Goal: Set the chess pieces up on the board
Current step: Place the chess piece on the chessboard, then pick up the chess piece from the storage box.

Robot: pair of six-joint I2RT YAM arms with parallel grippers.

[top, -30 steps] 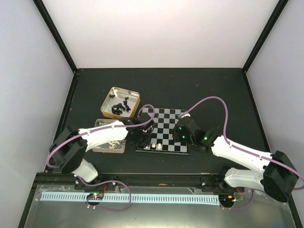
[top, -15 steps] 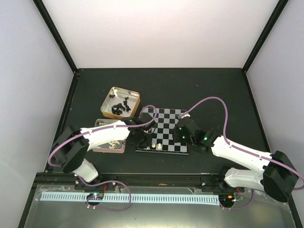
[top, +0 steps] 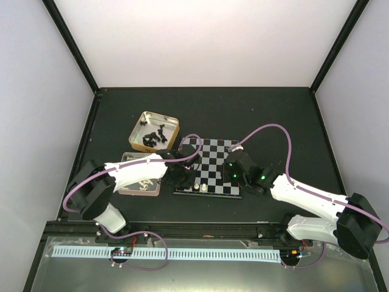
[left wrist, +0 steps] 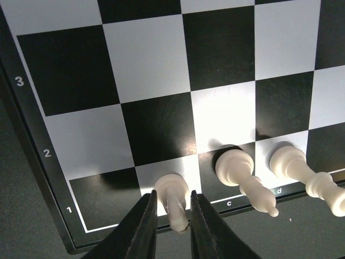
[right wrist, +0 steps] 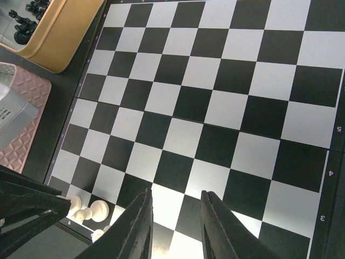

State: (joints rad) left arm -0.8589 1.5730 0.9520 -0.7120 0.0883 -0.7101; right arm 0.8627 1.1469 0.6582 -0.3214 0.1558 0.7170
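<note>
**Board.** The board (top: 214,159) lies flat on the counter (top: 255,115).

**Pieces on the board.** Three cream-white chess pieces stand upright in the board's near rank, towards its left corner:
- one on the light square beside the corner square (left wrist: 175,211);
- a second on the dark square marked "c" (left wrist: 235,164);
- a third on the next light square (left wrist: 294,161).

**Pieces off the board.** Black pieces (top: 153,137) lie in a gold tin (top: 173,123) beyond the board's far-left corner. White pieces (top: 144,184) lie in a pink tin (top: 124,159) a short way off the board's left edge.

**Left tool** (left wrist: 172,193). Over the board's near-left corner. Its jaws stand narrowly apart on either side of the first white piece; whether they touch it cannot be told.

**Right tool** (right wrist: 175,216). Above the board's near right part, jaws parted, holding nothing.
</note>
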